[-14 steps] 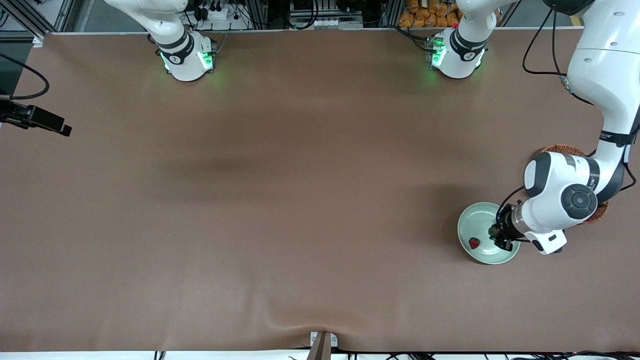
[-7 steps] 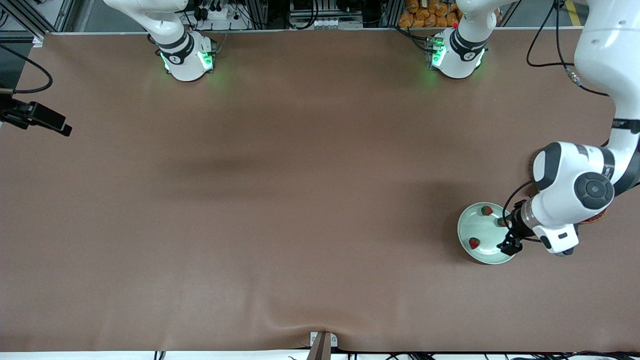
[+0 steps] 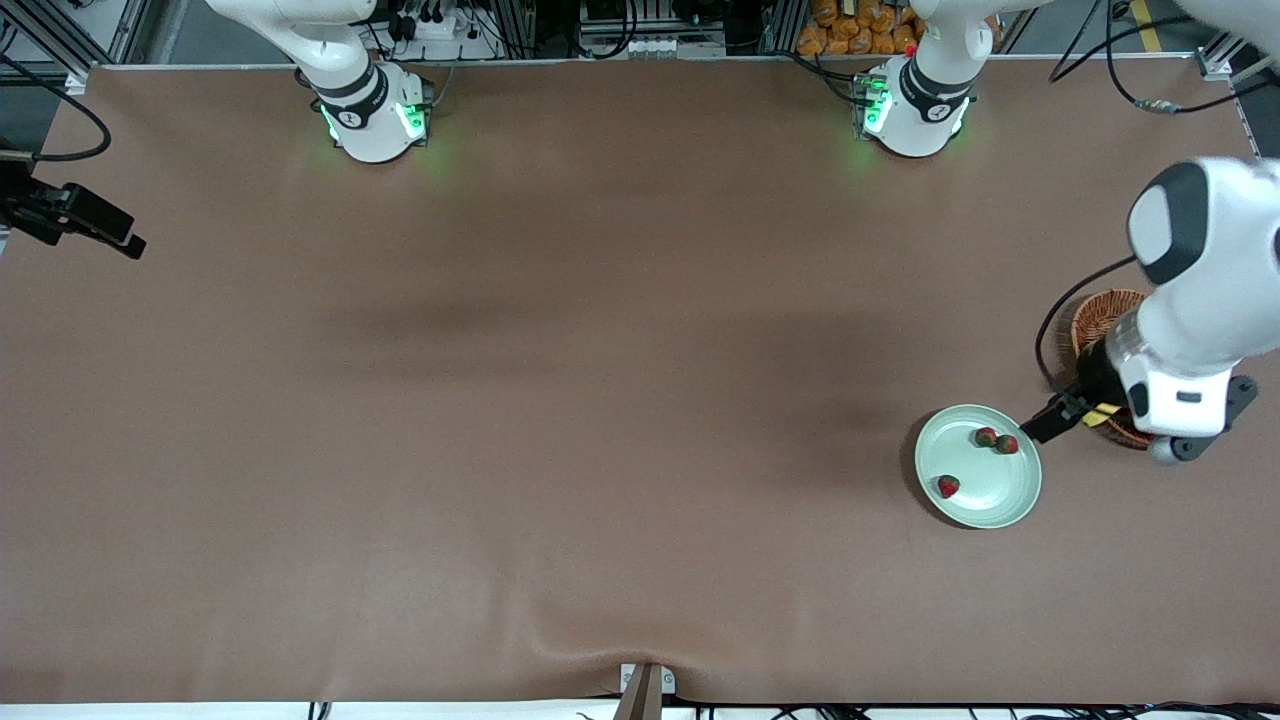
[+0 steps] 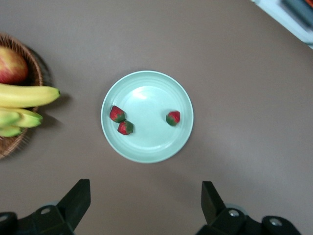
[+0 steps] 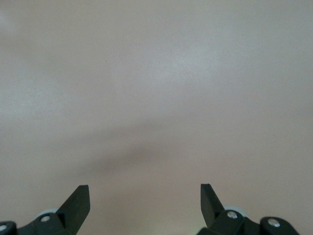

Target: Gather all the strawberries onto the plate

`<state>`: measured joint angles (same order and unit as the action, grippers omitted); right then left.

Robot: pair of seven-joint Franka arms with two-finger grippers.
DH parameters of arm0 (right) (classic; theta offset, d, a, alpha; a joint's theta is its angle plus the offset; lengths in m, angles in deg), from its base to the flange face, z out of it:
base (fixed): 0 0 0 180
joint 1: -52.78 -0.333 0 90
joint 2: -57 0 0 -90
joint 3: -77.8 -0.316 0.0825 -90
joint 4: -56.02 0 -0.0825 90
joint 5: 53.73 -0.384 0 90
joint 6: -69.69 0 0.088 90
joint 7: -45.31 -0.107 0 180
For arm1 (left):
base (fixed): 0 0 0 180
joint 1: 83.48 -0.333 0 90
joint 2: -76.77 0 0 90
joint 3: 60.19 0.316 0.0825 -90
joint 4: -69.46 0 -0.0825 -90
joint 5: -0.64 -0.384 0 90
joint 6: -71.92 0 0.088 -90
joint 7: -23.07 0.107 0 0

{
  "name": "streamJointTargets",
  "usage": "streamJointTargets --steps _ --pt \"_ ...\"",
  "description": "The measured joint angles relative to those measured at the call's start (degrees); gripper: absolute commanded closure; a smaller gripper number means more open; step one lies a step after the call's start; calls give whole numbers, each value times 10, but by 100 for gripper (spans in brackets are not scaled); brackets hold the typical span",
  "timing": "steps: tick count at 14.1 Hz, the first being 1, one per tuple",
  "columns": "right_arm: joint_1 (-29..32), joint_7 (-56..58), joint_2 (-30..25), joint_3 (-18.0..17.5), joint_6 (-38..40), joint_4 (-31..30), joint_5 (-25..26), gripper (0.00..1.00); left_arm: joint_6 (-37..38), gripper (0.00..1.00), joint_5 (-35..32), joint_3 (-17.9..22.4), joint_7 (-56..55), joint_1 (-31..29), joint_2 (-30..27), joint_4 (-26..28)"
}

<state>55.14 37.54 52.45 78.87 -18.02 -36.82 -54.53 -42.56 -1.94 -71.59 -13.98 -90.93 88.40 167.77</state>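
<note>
Three strawberries lie in the pale green plate: two side by side near the rim toward the basket, one alone nearer the front camera. In the left wrist view the plate holds the pair and the single berry. My left gripper is open and empty, up in the air over the table between the plate and the basket. My right gripper is open and empty over bare table.
A wicker basket stands beside the plate at the left arm's end of the table, partly hidden by the left arm. In the left wrist view the basket holds an apple and bananas.
My left gripper has risen out of the plate and moved toward the basket. Two strawberries it covered now show in the plate. The right arm has barely moved.
</note>
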Motion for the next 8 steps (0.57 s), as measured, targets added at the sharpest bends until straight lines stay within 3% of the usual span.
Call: streamJointTargets --steps 4,8 --pt "-2 0 0 0 -1 0 0 0 85 0 28 79 154 84 -66 -4" --pt "-3 0 0 0 0 -1 0 0 184 0 40 94 260 104 -105 -31"
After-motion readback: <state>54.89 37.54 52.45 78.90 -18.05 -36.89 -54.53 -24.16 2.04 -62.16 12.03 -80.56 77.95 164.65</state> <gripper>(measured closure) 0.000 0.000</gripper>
